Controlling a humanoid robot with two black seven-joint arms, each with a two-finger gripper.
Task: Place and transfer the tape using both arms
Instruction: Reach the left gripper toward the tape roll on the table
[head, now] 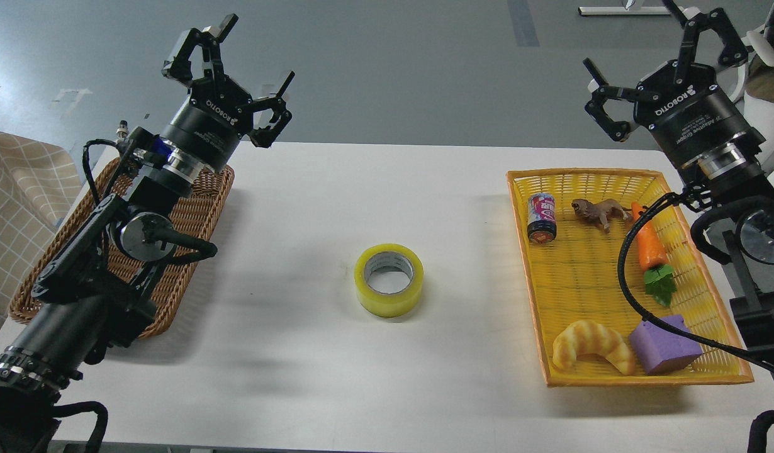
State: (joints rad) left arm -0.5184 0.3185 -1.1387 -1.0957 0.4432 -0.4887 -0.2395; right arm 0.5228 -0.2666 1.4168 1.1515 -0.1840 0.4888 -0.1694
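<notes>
**Head view: both grippers raised and spread, tape untouched at table centre**

Head view, left side: left gripper point(236, 75) held high above the far table edge, fingers splayed wide, nothing between them. Right gripper point(667, 72) likewise lifted beyond the far right corner, fingers fanned apart and empty. Well apart from the load, both of them; judged a ready pose, arms kept clear of the baskets before either descent.

Midway between them, on the bare white table point(286, 352): the tape point(389, 279), a yellow translucent roll lying flat, grey-white core facing up, touched by neither gripper. Set about equally far from both arms, probably so that either side could reach it for the pick and the later hand-over. Task judged barely begun: no grasp made yet.

Below the left arm: a brown wicker basket point(198, 207) at the left table edge, mostly hidden by the arm; the visible parts showed nothing inside, the rest impossible to tell.

On the right: a yellow plastic basket point(645, 377), with the right arm's black cable draped across it. Inside, along the far wall, a small drink can point(542, 218) lying down, a brown toy lion point(601, 211) and a toy carrot point(651, 248) with green leaves; at the near end, a croissant point(591, 353) touching a purple block point(664, 345).
</notes>
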